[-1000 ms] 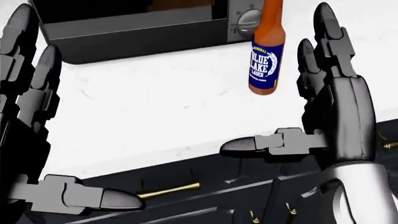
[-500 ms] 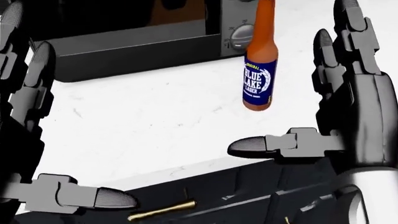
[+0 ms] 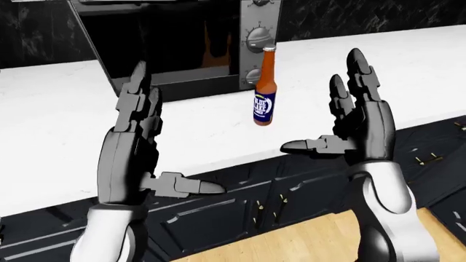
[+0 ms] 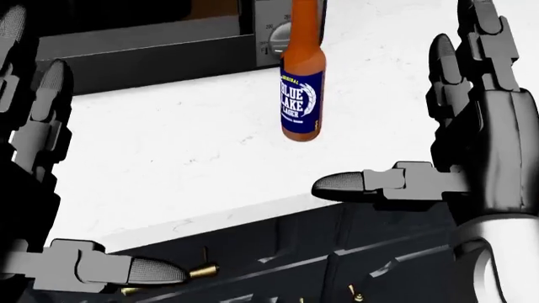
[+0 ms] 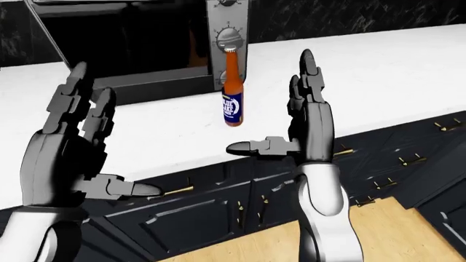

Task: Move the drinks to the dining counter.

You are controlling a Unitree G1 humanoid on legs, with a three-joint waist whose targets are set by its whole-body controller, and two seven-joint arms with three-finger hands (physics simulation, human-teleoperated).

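In the left-eye view, a white worktop [image 3: 65,136] with a smooth, faintly marbled surface runs across the picture above dark panelled cabinet doors [image 3: 218,213] with small brass handles. A dark boxy microwave [image 3: 175,43] with a grey control strip and three round knobs stands near the far edge of the worktop. The bottle [image 3: 265,90] is slim, of orange-brown glass with a long neck and a blue label; it stands upright on the worktop just beside the microwave's knob side, some way in from the near edge. The left hand [image 3: 135,147] and the right hand [image 3: 360,128] are both raised with palms facing each other, fingers spread apart and pointing up, thumbs stretched inward. Neither touches the bottle.

In the head view, the blue label with white letters shows clearly on the bottle. The right hand's thumb [image 4: 358,184], dark and ribbed at the tip, points toward the left of the view, below the bottle's base. The left hand's thumb [image 4: 143,270] lies over the cabinet.

In the right-eye view, a light wooden floor [image 5: 240,245] shows below the cabinets, and the bottle stands between the two open hands, nearer the right one.
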